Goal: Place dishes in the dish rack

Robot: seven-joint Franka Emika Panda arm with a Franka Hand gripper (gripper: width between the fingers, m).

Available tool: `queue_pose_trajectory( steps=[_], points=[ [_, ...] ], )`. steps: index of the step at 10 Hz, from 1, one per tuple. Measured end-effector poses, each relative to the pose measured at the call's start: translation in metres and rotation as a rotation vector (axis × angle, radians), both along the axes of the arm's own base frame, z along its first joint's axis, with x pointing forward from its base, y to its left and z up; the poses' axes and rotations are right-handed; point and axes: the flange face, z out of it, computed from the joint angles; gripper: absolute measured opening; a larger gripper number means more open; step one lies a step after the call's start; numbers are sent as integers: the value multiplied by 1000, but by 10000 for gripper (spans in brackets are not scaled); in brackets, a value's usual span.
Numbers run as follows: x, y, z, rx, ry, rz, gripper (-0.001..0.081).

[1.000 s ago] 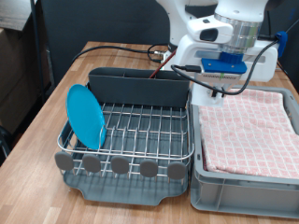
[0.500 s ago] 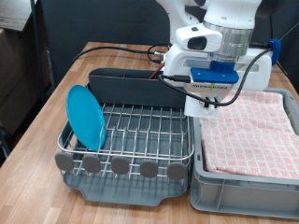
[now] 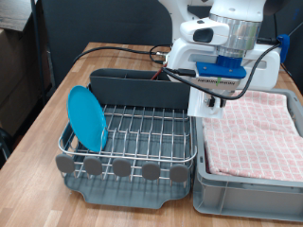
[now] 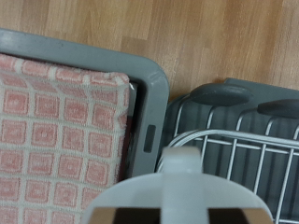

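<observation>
My gripper [image 3: 209, 96] hangs over the seam between the dish rack [image 3: 133, 151] and the bin, shut on a white handled mug [image 3: 206, 106]. In the wrist view the mug [image 4: 177, 191] fills the near edge, with its handle towards the rack's wire grid [image 4: 245, 154]. The turquoise-blue plate [image 3: 87, 118] stands upright in the rack at the exterior view's left. The grey caddy [image 3: 142, 87] runs along the rack's far side. The wooden spoon is out of view.
A grey bin [image 3: 248, 178] lined with pink checked cloth [image 3: 251, 132] stands against the rack at the exterior view's right; it also shows in the wrist view [image 4: 145, 75]. Black cables [image 3: 123, 49] trail over the wooden table behind the rack.
The gripper has moved only a little, still over the seam between the rack and the bin. The white mug still shows beneath it. The plate has not moved.
</observation>
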Motion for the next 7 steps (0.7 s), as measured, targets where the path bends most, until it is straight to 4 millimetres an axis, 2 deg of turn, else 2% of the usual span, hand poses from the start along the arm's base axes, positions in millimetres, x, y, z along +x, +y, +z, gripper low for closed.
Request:
queue_pose_trajectory(
  steps=[3,7],
  points=[
    [17,-9,6,12,-2,-4,72],
    [43,-20,-5,14,29,-18,72]
  ],
)
